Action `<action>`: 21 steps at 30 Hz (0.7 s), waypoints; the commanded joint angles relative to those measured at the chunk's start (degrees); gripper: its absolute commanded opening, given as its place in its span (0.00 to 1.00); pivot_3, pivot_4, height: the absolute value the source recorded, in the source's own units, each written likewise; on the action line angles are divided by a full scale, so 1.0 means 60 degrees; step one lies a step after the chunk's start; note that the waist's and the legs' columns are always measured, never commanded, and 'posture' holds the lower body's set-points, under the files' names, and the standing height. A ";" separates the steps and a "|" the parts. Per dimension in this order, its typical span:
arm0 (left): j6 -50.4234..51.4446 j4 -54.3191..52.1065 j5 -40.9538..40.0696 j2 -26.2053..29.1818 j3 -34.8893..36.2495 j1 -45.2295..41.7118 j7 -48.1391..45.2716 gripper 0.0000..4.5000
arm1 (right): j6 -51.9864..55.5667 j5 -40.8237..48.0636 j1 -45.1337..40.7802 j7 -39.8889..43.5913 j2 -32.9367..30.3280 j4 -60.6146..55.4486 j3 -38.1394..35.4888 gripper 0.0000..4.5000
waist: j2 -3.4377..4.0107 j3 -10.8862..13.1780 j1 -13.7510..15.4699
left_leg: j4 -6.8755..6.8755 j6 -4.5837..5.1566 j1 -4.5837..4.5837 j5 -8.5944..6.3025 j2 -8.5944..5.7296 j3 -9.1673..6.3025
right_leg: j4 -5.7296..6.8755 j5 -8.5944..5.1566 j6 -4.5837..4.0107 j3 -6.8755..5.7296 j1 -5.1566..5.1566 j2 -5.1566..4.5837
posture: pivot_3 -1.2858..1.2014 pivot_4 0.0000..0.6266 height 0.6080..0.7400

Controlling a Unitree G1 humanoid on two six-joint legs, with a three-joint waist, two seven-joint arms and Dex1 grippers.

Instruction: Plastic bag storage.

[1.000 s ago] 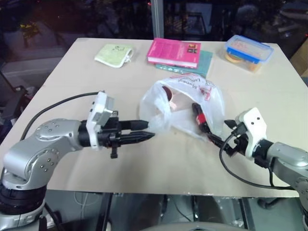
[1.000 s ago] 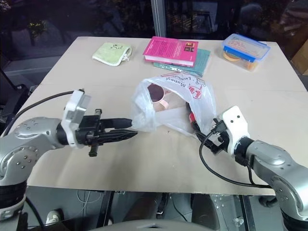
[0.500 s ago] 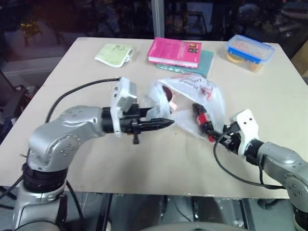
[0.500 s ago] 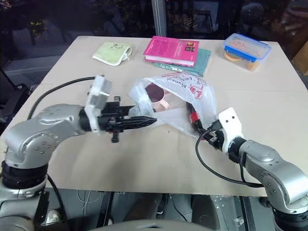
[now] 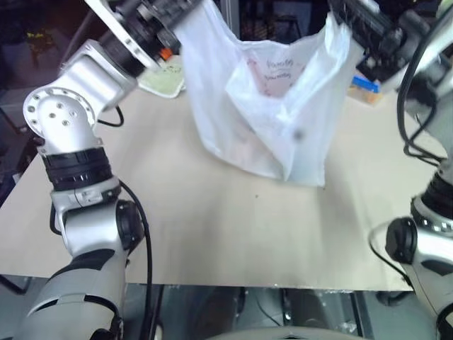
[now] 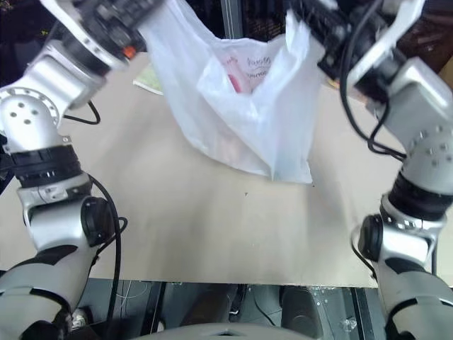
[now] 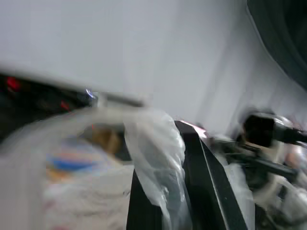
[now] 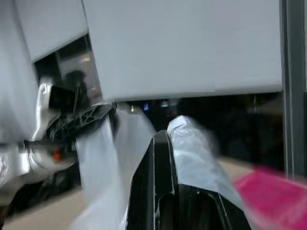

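The plastic bag (image 5: 272, 106) was held up above the table (image 5: 212, 227), stretched between the two pincers, its lower edge at or just above the tabletop. A second ago it was lying crumpled on the table with a pincer at each side; since then both arms were raised and the bag was lifted with them. The left pincer (image 7: 168, 158) was seen pressed together on the bag's thin film at the upper left corner. The right pincer (image 8: 165, 158) was likewise pinched shut on the film at the upper right corner. Between the two grips the bag was spread out and hung in folds, red print faintly visible through the plastic. Whether anything was left inside could not be told. The green cloth (image 5: 164, 78) was partly seen behind the bag, near the left arm. Judged from this, the pick-up was done and the bag was aired out, so letting go of the bag was probably next.
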 commanded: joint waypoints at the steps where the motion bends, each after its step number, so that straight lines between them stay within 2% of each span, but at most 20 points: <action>1: -0.0881 0.1245 0.0996 0.0033 0.0008 -0.0999 -0.0220 0.01 | -0.1228 -0.0789 -0.1515 0.0201 0.0035 0.1908 0.0024 0.00 | -0.0003 0.0005 -0.0023 | -0.0002 0.0001 -0.0020 0.0001 -0.0007 0.0008 | 0.0001 0.0001 0.0000 0.0005 -0.0017 -0.0010 | 0.52 0.24 1.00; 5: -0.1763 0.2492 0.2060 -0.0229 -0.0228 -0.1837 -0.0632 0.01 | -0.1955 -0.1481 -0.2402 0.0703 -0.0146 0.3306 0.0131 0.00 | -0.0004 0.0005 -0.0081 | 0.0030 0.0007 -0.0178 -0.0002 -0.0020 0.0000 | 0.0008 0.0004 0.0004 -0.0008 -0.0169 -0.0032 | 0.52 0.24 1.00; 12: -0.2729 0.3774 0.3237 -0.0457 -0.0313 -0.2650 -0.1455 0.01 | -0.2587 -0.2395 -0.2814 0.1183 -0.0603 0.4053 0.0251 0.00 | -0.0001 0.0008 -0.0283 | 0.0010 0.0007 -0.0177 -0.0002 -0.0026 -0.0003 | 0.0006 0.0004 0.0003 -0.0027 -0.0172 -0.0044 | 0.52 0.24 1.00; 16: -0.2365 0.3233 0.3306 -0.0249 -0.0305 -0.2267 -0.1878 0.01 | -0.2109 -0.2186 -0.2380 0.1347 -0.0888 0.3139 0.0256 0.00 | 0.0004 0.0011 -0.0397 | 0.0011 0.0007 -0.0176 -0.0002 -0.0021 0.0014 | 0.0014 0.0003 0.0003 -0.0009 -0.0185 -0.0043 | 0.52 0.24 1.00; 19: -0.1734 0.0615 0.3292 -0.0158 -0.0901 -0.0003 -0.2162 0.01 | -0.1158 -0.1844 0.0117 0.1145 -0.0985 0.0626 0.0595 0.00 | 0.0011 -0.0049 -0.0454 | 0.0005 0.0007 -0.0174 -0.0002 -0.0017 0.0010 | 0.0011 0.0004 0.0004 0.0002 -0.0190 -0.0058 | 0.52 0.24 1.00; 21: -0.1519 -0.1228 0.3348 -0.0320 -0.1398 0.1856 -0.2072 0.01 | -0.0875 -0.2122 0.2450 0.0854 -0.0975 -0.0952 0.1066 0.00 | 0.0022 -0.0135 -0.0488 | 0.0001 0.0036 -0.0125 -0.0027 -0.0008 -0.0025 | 0.0040 0.0003 0.0001 0.0007 -0.0156 -0.0071 | 0.52 0.24 1.00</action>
